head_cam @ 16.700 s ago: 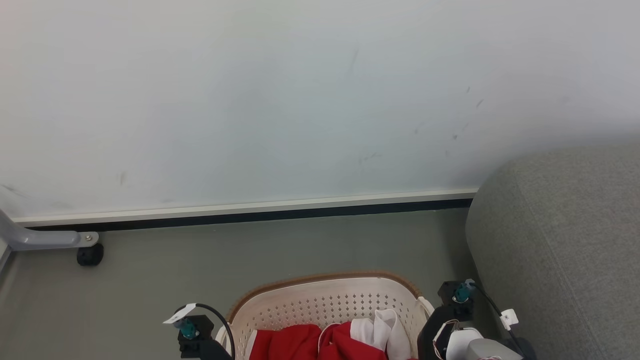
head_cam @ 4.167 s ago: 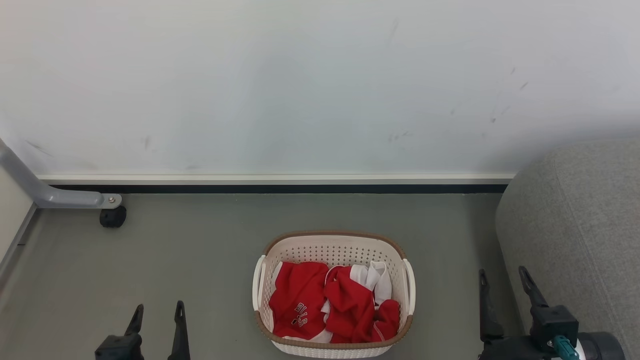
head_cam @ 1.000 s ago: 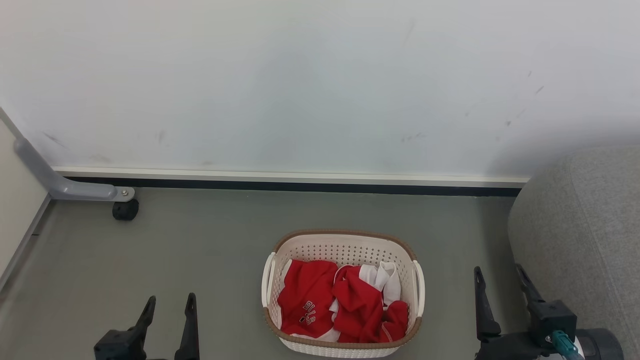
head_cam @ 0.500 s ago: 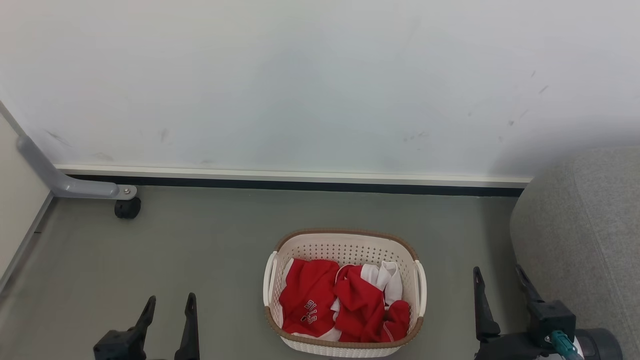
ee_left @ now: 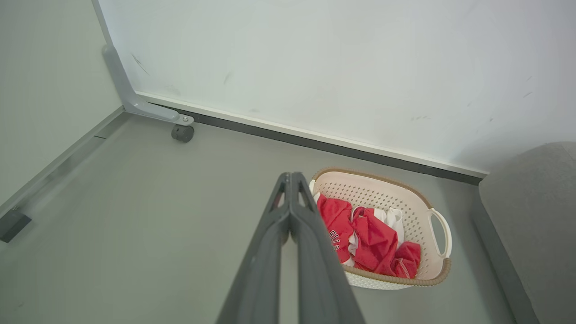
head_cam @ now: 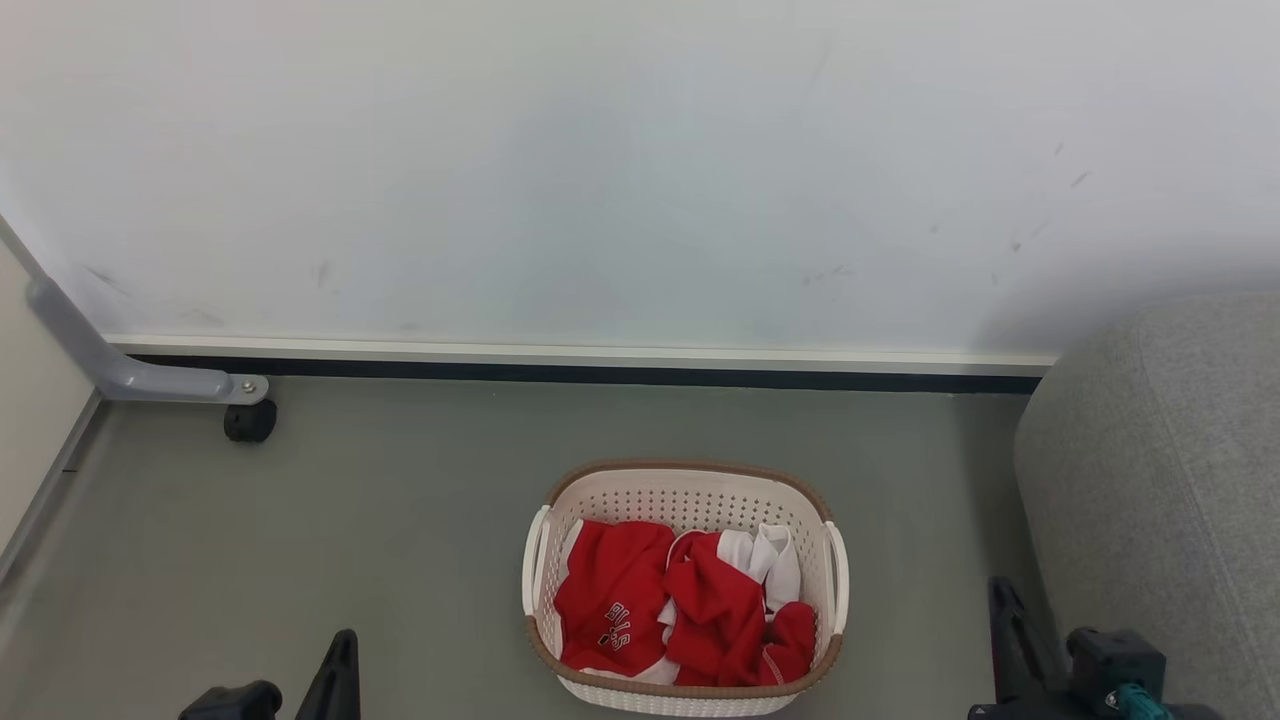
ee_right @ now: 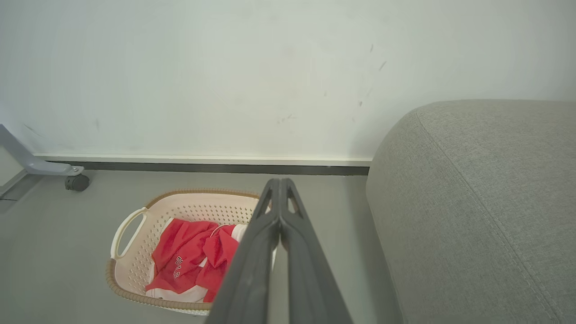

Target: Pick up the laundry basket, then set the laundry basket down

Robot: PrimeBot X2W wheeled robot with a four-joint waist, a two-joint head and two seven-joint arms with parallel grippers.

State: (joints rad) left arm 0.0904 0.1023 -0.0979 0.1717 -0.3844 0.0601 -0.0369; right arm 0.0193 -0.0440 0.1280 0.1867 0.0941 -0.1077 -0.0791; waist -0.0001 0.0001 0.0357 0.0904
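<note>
Laundry basket: the cream-white perforated plastic laundry basket, rounded-rectangular with a brown woven-look rim band and two white side loop handles, stands upright on the grey floor. It is near the wall, apart from both grippers.
Contents: crumpled red and white garments lie inside the basket. One red piece bears white lettering, too small to read.
Left gripper: the left gripper is at the lower left of the head view, well to the left of the basket and not touching it.
Left fingers: the two long dark fingers are pressed together along their length, with nothing between them.
Right gripper: the right gripper is at the lower right of the head view, between the basket and the sofa, clear of the basket.
Right fingers: pressed together, holding nothing.
Sofa: a grey fabric-covered sofa rises on the robot's right, beside the basket.
Wall: a white scuffed wall with a pale baseboard and a dark strip at its foot.
Frame leg: a grey metal leg on a small black caster wheel stands at the far left, by the wall.
</note>
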